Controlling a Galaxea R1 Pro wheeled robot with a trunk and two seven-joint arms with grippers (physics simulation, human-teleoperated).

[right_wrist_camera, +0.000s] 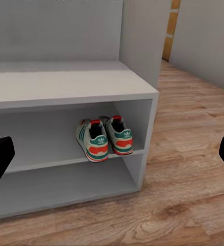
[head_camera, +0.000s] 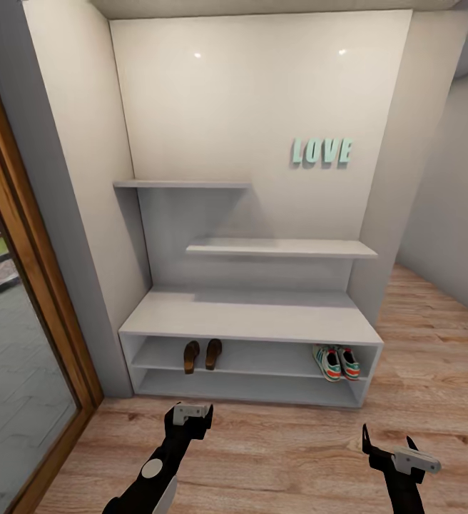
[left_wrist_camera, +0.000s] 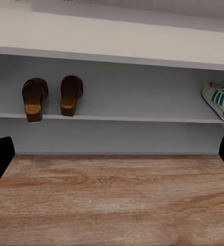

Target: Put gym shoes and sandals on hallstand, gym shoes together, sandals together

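The pale hallstand [head_camera: 252,318] stands against the wall under teal "LOVE" letters. Both brown sandals [head_camera: 202,355] sit side by side on its upper open shelf at the left, heels toward me, also clear in the left wrist view [left_wrist_camera: 53,97]. The two gym shoes [head_camera: 336,363] rest together on the same shelf at the right end [right_wrist_camera: 105,138]; one shoe [left_wrist_camera: 220,101] peeks in at the left wrist view's edge. My left gripper [head_camera: 189,417] hangs open over the corridor floor [head_camera: 284,457] in front of the sandals. My right gripper [head_camera: 394,450] is open, low before the gym shoes, holding nothing.
A wood-framed glass door [head_camera: 20,343] runs along the left. Two staggered wall shelves [head_camera: 280,248] hang above the bench. The corridor continues past the hallstand's right side [head_camera: 441,321]. The lowest shelf [head_camera: 248,389] holds nothing.
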